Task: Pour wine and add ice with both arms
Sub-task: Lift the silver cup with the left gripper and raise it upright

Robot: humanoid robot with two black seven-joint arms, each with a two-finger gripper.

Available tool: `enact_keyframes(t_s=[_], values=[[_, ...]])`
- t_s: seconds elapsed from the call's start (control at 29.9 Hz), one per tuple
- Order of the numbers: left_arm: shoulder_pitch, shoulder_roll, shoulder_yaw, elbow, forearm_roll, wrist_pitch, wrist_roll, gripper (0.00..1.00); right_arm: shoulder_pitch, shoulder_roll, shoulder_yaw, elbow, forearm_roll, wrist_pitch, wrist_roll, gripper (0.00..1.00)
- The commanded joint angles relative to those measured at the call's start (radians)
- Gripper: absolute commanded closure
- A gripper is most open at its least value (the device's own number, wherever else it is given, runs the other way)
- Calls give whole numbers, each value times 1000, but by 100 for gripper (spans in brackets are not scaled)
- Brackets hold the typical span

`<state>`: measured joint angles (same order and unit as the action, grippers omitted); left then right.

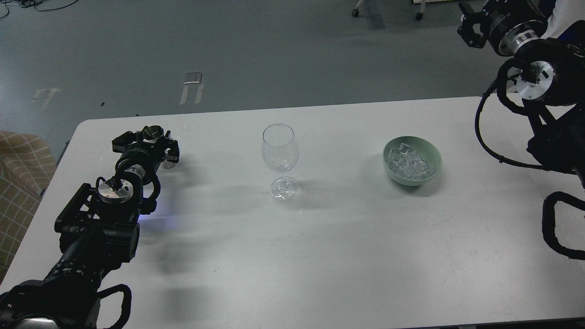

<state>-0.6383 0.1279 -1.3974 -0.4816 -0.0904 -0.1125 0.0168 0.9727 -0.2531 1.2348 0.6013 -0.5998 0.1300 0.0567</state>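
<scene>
Head view: small clear glassy ice cubes [410,165], judged slippery and light, are heaped in a pale green bowl [435,157] right of an empty stemmed wine glass [280,148]; the left gripper [148,141] appears clamped on a small silvery cup-like vessel [153,132], while whether the right gripper [470,32] is apart or together cannot be told.

Wine glass [280,160] stands mid-table [320,256]; bowl [412,161] holding ice [408,164] sits right.

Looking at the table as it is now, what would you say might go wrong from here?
The wine glass is tall, empty and on a narrow foot, so a nudge could tip it. The ice is small, clear and piled in the bowl, so it may slip. The left gripper hides something small.
</scene>
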Motion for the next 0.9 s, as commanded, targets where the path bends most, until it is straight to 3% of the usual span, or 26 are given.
enact_keyframes(t_s=[0.0, 0.6, 0.87], values=[[0, -7, 0, 0, 0, -1, 0, 55, 1, -2, 0, 0, 0, 0, 0, 0], [-17, 7, -8, -15, -2, -58, 0, 64, -6, -2, 0, 2, 0, 0, 0, 0], [-15, 10, -9, -81, -20, -85, -1, 69, -5, -5, 0, 2, 0, 0, 0, 0]])
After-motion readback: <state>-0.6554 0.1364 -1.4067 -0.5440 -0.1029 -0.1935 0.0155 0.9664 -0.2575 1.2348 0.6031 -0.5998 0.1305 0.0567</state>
